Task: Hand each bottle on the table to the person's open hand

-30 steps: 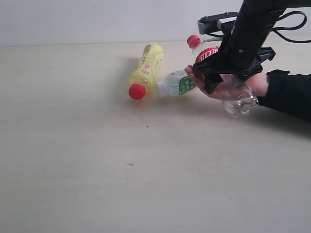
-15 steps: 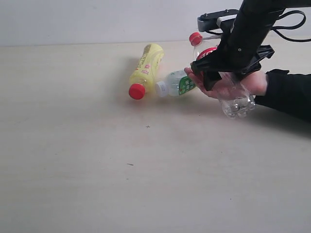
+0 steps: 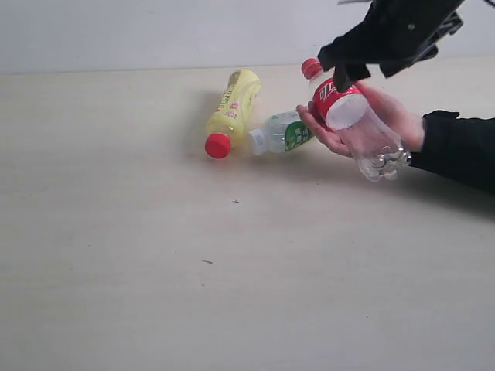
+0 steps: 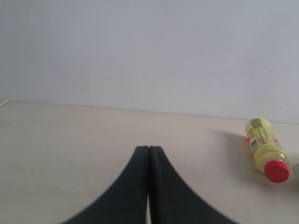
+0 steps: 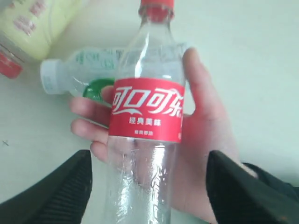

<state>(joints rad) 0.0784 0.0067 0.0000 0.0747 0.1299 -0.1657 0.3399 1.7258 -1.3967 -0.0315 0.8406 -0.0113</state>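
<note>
Above the person's open hand (image 3: 396,114), the right gripper (image 3: 365,73) hung with jaws apart, not yet closed on the slim clear red-labelled plastic bottle (image 3: 352,116) lying across the palm, so this handover looked unfinished and the next move would call for closing the jaws on that bottle.

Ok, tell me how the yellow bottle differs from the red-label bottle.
The yellow bottle is opaque yellow; the red-label bottle is clear and looks empty. The yellow bottle lies on the table; the red-label bottle rests in the person's hand. The yellow bottle's cap points toward the exterior camera, while the red-label bottle's cap points away from it. Both have red caps.
</note>
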